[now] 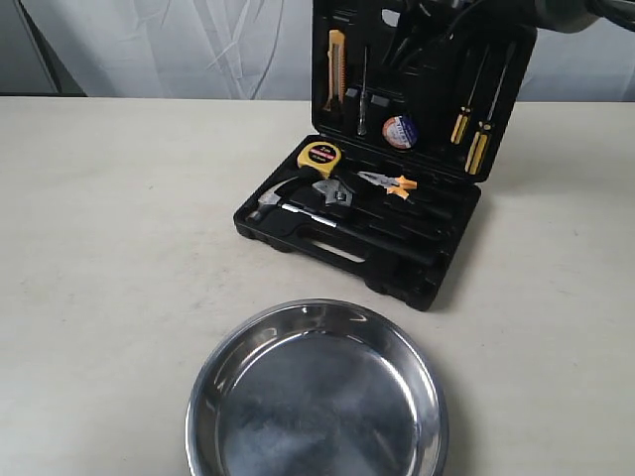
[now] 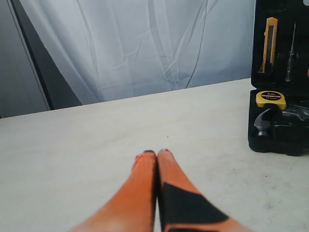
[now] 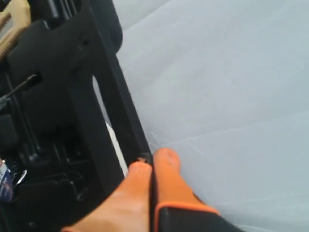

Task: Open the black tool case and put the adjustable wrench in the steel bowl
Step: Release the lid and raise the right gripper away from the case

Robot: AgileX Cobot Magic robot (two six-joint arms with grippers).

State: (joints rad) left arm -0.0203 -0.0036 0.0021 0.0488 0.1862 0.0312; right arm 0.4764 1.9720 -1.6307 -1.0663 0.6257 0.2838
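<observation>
The black tool case (image 1: 397, 266) lies open on the table with its lid (image 1: 427, 94) standing upright. The adjustable wrench (image 1: 335, 191), silver head and black handle, rests in the base between the hammer (image 1: 270, 204) and the orange-handled pliers (image 1: 389, 182). The steel bowl (image 1: 317, 407) sits empty in front of the case. My right gripper (image 3: 153, 157) is up at the lid's rim (image 3: 123, 111), its orange fingers pressed together. My left gripper (image 2: 157, 152) is shut and empty, well above bare table to the left of the case (image 2: 277, 140).
A yellow tape measure (image 1: 319, 156) sits in the base. A yellow utility knife (image 1: 336, 64), screwdrivers (image 1: 479, 139) and a tape roll (image 1: 399, 131) are clipped in the lid. A white curtain (image 2: 145, 43) hangs behind the table.
</observation>
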